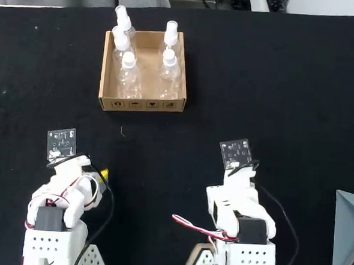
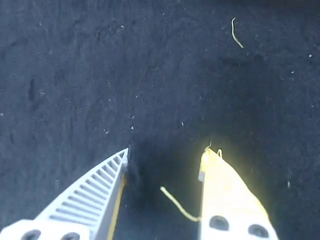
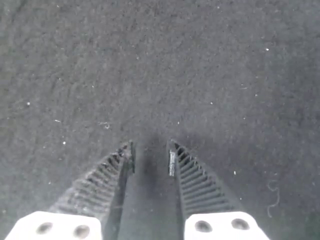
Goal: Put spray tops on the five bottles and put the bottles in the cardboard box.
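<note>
The cardboard box stands at the back of the black table, left of centre. Several clear bottles with white spray tops stand in it, among them one at the front left and one at the right. One bottle leans at the box's far left corner. The left arm and right arm are folded back near the table's front edge, far from the box. My left gripper hangs open just above bare black cloth. My right gripper is open by a narrow gap, holding nothing.
A grey object juts in at the right edge near the front. A short light thread lies on the cloth ahead of the left gripper. Black cloth stretches between the arms and the box.
</note>
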